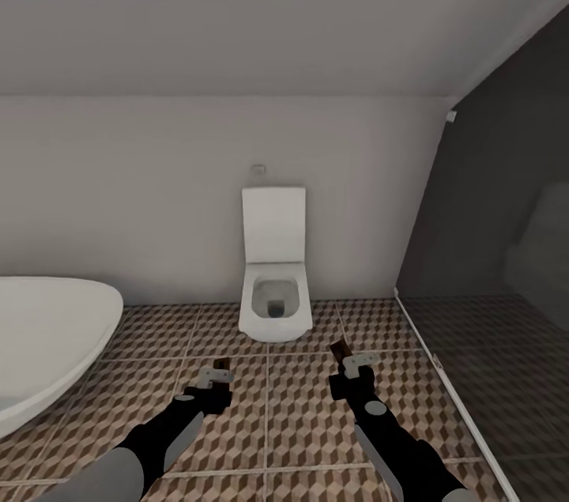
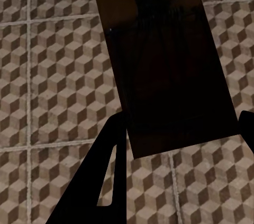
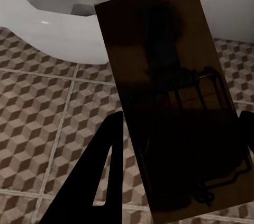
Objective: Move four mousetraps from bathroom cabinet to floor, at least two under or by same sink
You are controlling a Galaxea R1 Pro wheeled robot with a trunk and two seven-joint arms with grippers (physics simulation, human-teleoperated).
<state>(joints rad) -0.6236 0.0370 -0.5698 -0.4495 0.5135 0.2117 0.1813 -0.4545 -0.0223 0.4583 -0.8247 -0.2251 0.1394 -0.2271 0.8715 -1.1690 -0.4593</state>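
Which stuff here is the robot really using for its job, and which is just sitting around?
For the job:
- mousetrap in the left gripper
- mousetrap in the right gripper
- bathroom floor

Just there:
- toilet
- bathtub
- shower stall

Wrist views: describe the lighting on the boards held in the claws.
Left wrist view: the mousetrap in the left claw is a near-black silhouette, wire barely visible, against evenly lit floor tiles. Right wrist view: the right claw holds another mousetrap, equally dark, faint spring wire showing; the toilet behind is bright.
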